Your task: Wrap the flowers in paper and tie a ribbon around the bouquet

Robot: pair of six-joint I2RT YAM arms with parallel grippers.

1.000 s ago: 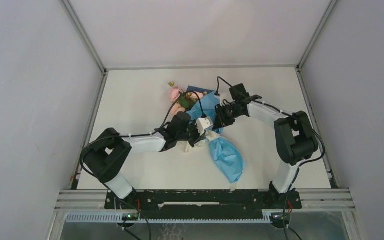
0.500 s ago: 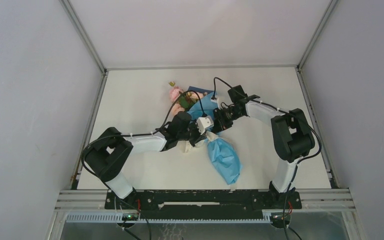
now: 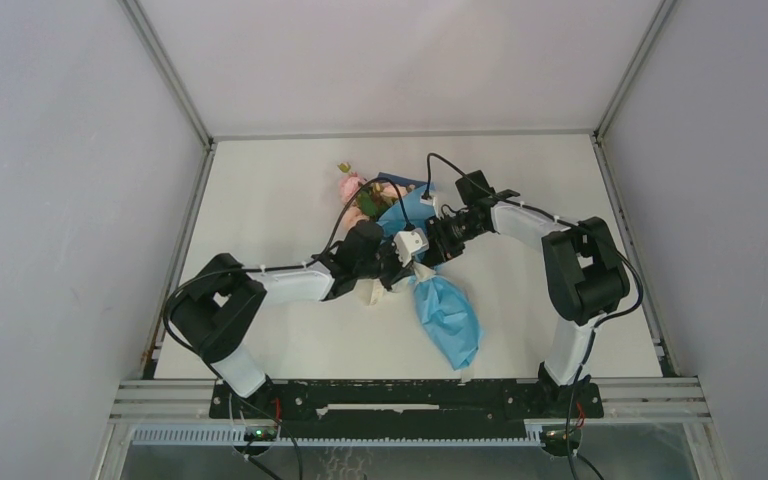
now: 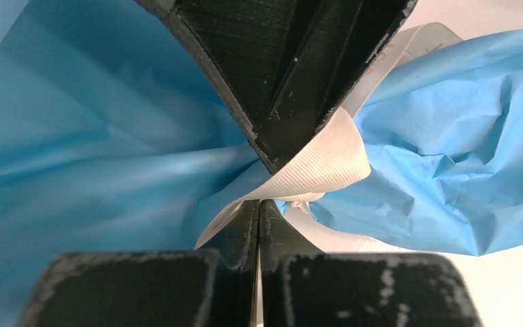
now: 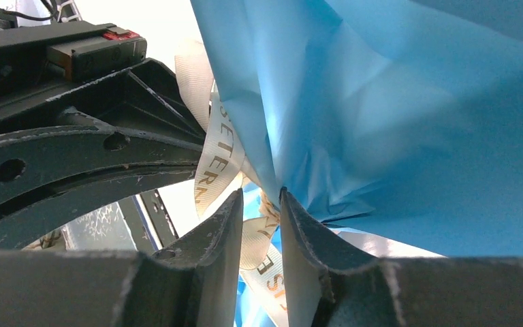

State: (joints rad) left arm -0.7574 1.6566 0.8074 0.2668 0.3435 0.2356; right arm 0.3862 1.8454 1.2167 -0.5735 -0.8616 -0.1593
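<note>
Left pincer (image 4: 259, 203): closed on the ribbon (image 4: 327, 163), pinching it right at the gathered waist of the paper (image 4: 442, 170).
Right pincer (image 5: 259, 194): jaws partly apart, with a lettered stretch of ribbon running loose through the gap and the tips touching the blue folds.
Bouquet (image 3: 450, 315): lies across the middle of the table (image 3: 260, 200), flowers (image 3: 355, 188) at the far end, crumpled paper tail toward the arms.
Step in hand: most likely drawing the ribbon tight, or knotting it, at the waist.
How to do it well: hold the left pinch firm so the loop cannot slacken. Let the right pincer take ribbon only, not paper. Pull along the ribbon and away from the waist, gently enough not to tear the paper or drag the bouquet.
</note>
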